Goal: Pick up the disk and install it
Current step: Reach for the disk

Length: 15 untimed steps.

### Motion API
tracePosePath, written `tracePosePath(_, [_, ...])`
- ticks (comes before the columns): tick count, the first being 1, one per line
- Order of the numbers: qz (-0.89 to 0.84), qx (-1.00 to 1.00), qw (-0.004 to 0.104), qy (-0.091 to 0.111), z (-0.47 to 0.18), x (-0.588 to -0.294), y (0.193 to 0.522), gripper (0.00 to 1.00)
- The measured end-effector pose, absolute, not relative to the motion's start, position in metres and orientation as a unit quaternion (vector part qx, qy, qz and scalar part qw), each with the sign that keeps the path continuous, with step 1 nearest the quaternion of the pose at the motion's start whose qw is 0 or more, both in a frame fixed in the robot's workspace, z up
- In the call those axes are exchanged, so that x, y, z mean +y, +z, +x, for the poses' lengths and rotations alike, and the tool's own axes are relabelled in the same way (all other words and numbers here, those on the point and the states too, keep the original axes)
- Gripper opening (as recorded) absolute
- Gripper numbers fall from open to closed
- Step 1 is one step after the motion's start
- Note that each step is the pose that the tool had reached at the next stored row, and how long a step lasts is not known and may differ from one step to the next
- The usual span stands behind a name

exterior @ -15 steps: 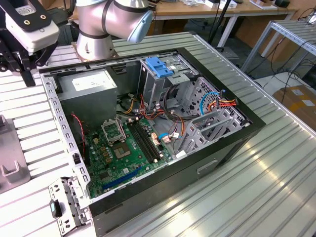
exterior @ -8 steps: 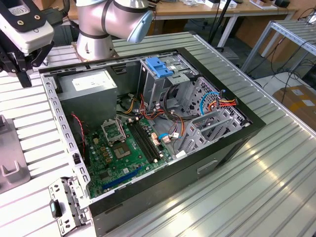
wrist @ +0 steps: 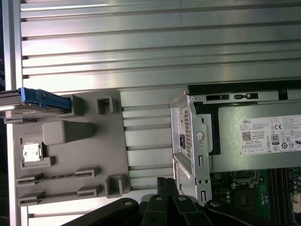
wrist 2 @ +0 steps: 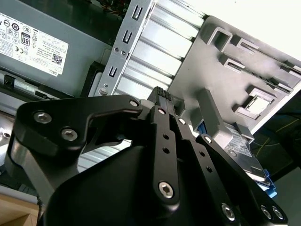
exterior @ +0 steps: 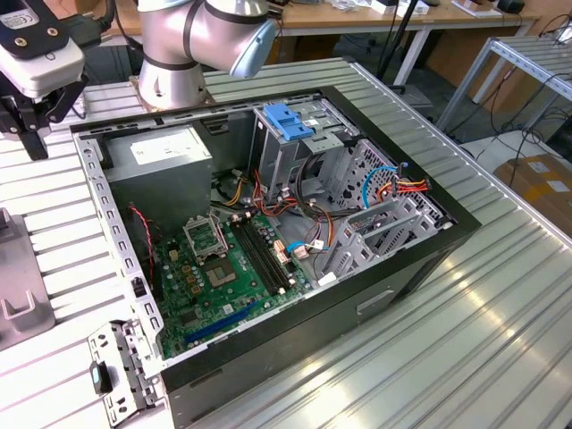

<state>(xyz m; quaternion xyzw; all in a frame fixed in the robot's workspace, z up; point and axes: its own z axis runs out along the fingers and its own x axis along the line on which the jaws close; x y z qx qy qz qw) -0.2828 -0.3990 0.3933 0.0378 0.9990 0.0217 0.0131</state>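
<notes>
At the exterior view's left, the claw (exterior: 36, 134) hangs above the desk (exterior: 500, 295), close to the corner of the computer case (exterior: 447, 223). In the second wrist view its fingertips (wrist 2: 163, 94) are pressed together with nothing between them, so it is clenched and empty. Below it on the desk lies a grey holder (exterior: 13, 308). In the first wrist view the disk (wrist: 42, 100) stands on edge in a slot at the holder's far end, well apart from the claw, which sits over the gap between the holder and the case.

Moving right, the open case shows the power supply (exterior: 156, 152), the motherboard (exterior: 223, 268), then the drive cage (exterior: 295, 156) with its blue latch (exterior: 290, 121), and a tangle of cables (exterior: 393, 183) just beside it.

In my judgement the pickup is the main risk. The disk shows a thin edge, and the holder's raised blocks crowd it. A claw that comes down off-line could strike the holder, or catch only the plastic frame, so the disk tilts or slips. At the cage, the loose cables could snag the disk. A slight twist in the grasp would jam it against the cage rails.
</notes>
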Motion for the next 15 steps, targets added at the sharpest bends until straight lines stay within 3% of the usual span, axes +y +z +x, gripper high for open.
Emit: tracePosePath(15, [0.038, 0.999, 0.013, 0.022, -0.294, -0.399, 0.393, 0.10])
